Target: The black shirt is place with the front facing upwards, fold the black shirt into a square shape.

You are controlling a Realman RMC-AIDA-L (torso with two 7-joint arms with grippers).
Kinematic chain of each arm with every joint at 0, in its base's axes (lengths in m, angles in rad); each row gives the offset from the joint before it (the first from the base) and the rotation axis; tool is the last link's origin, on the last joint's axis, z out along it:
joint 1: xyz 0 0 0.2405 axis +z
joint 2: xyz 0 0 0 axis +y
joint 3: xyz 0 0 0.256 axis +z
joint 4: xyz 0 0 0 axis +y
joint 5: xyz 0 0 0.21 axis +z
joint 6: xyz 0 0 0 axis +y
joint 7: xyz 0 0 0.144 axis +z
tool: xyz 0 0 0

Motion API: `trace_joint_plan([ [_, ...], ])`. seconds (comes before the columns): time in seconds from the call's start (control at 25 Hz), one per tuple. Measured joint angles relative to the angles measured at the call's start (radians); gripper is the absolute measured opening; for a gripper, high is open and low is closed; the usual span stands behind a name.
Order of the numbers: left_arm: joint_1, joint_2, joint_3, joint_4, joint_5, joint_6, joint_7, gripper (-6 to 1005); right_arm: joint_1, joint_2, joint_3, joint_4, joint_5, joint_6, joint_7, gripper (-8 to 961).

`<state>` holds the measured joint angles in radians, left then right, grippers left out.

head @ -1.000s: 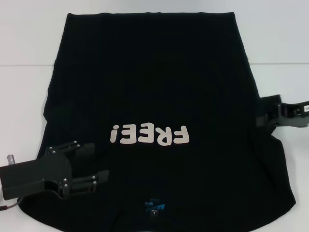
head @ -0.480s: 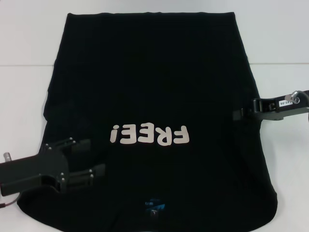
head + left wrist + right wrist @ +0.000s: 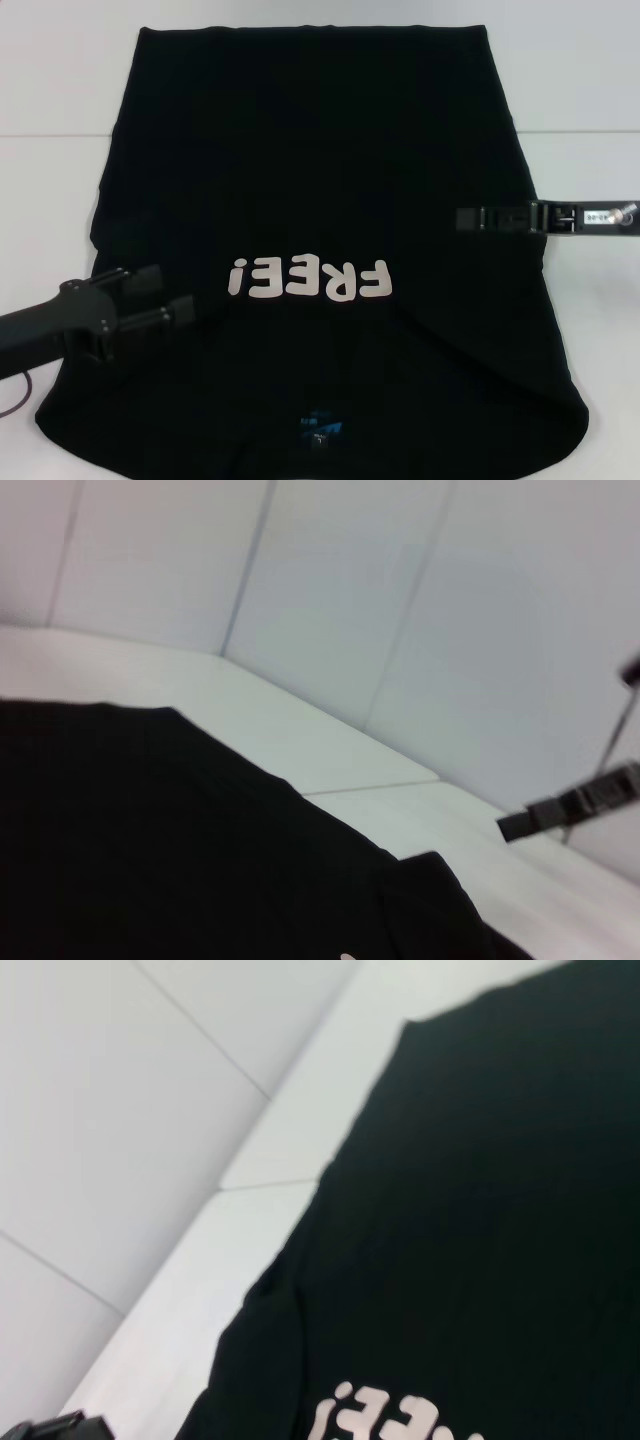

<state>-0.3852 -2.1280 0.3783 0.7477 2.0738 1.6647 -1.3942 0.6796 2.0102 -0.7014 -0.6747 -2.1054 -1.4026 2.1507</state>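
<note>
From the head camera, the black shirt (image 3: 320, 200) lies flat on the white desk (image 3: 50, 80), filling mid-frame, letters upside down. The left pincer (image 3: 160, 297) sits at the lower left over the sleeve edge, fingers widely parted and holding nothing. The right pincer (image 3: 472, 219) reaches in from the right edge, seen side-on; I cannot tell its opening.

The left wrist camera shows the shirt (image 3: 180, 850) across the lower frame, with the right pincer (image 3: 570, 805) far right.

The right wrist camera shows the shirt (image 3: 480, 1220) at right.

This looks like the sleeve-folding step; next, each side needs gripping and carrying inward.
</note>
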Motion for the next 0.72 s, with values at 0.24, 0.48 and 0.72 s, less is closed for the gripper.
trace_joint_plan([
  [0.24,-0.003,0.028,-0.022,0.002,0.006,0.019,-0.285,799,-0.094,0.034,0.001,0.002,0.099,-0.060,-0.379,510],
  [0.48,0.007,0.073,-0.071,0.037,0.061,0.090,-0.617,799,-0.180,0.083,-0.006,0.048,0.188,-0.144,-0.813,746],
  [0.72,0.000,0.110,-0.111,0.157,0.315,0.126,-0.880,800,-0.187,0.080,-0.009,0.163,0.166,-0.139,-1.029,857],
])
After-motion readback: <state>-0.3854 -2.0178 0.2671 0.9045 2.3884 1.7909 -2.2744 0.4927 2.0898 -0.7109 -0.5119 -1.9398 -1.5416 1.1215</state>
